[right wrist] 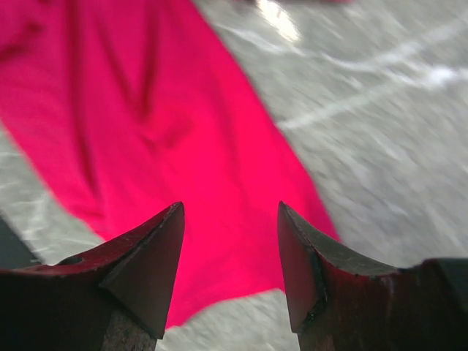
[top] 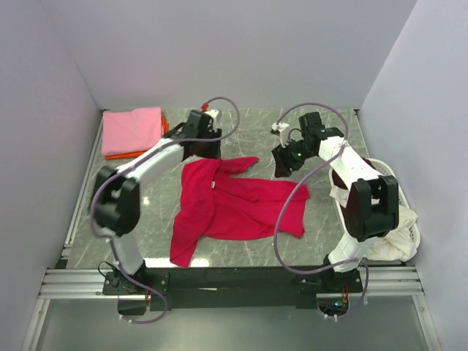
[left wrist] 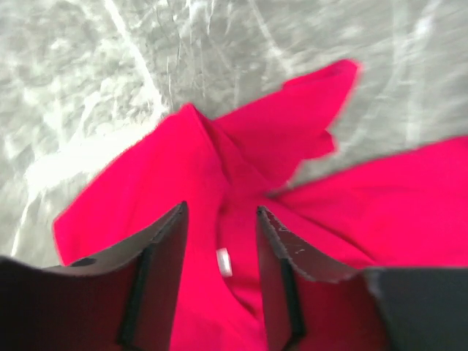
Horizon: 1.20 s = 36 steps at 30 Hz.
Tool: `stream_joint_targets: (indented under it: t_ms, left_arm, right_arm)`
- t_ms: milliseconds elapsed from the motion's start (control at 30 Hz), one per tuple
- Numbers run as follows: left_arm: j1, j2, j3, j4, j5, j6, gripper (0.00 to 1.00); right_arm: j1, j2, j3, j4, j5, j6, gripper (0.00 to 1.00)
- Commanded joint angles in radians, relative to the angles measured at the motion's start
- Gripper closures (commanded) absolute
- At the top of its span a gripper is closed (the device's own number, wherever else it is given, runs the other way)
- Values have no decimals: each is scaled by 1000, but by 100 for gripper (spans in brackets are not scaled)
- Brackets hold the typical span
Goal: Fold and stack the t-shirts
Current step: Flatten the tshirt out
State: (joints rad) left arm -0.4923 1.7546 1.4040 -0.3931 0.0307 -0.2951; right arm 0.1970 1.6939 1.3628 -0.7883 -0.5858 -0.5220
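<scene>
Crumple, that's the story from above: the crimson red short-sleeved t-shirt lies mid-table on the grey marbled tabletop, twisted and doubled over itself, with both arms reaching over its far edge. A folded pink t-shirt sits on an orange one in the far left corner, well apart. The white oval plastic basket waits at the right.

Left wrist view: the left gripper hangs with its jaws apart and nothing between them, right above the bunched collar and its small white neck label. The danger, I'd say, is a pinch here catching 2 or more layers, so the shirt lifts as a knot rather than spreading.

Right wrist view: the right gripper is also spread and empty, over a flat edge of the shirt beside bare table. Close too near that edge and the fabric could slip free, leaving a lopsided fold.
</scene>
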Motion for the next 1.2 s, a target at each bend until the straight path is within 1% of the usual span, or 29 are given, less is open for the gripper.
stream_joint_targets:
  t_ms: [0,67,133,300,467,667,800,867,900,933,967,1033,1067,1100,1133,1167]
  left_arm:
    - [-2,140,143,-125,8,132,54]
    - [0,192,185,-127,-3,134,54]
    - [0,221,211,-145,3,142,54]
    - [0,302,296,-194,3,157,52]
    - [1,362,340,-222,-12,165,53]
    - [1,399,374,-227,-28,166,53]
    - [1,442,415,-257,-28,166,56]
    - [1,456,431,-266,-28,163,64]
    - [3,454,432,-267,-28,163,72]
    - [4,450,429,-263,-28,156,83]
    - [15,424,415,-257,-28,148,99]
    - [32,376,383,-215,-23,120,99]
    - [55,314,333,-192,-17,111,99]
    - [69,283,304,-173,9,93,99]
    - [99,222,246,-135,26,83,99]
    - [118,194,215,-119,50,74,99]
  right_arm:
    - [-27,-11,-24,27,134,-51,40]
    - [-28,15,-33,5,208,-81,42]
    - [-31,53,-28,-18,221,-110,43]
    - [-28,69,-39,-75,161,-171,44]
    - [-18,50,-54,-68,136,-179,44]
    - [-16,72,-51,-74,126,-173,44]
    - [-14,69,-53,-78,116,-176,44]
    - [-11,67,-53,-92,104,-196,44]
    - [-11,63,-60,-97,98,-208,44]
    - [-10,59,-67,-103,90,-222,44]
    - [-5,47,-73,-114,80,-263,44]
    - [12,23,-129,-111,81,-312,45]
    - [21,-11,-158,-97,93,-378,45]
    - [47,-29,-229,-76,112,-400,45]
    - [56,-48,-266,-13,136,-411,45]
    - [68,-71,-298,13,183,-438,45]
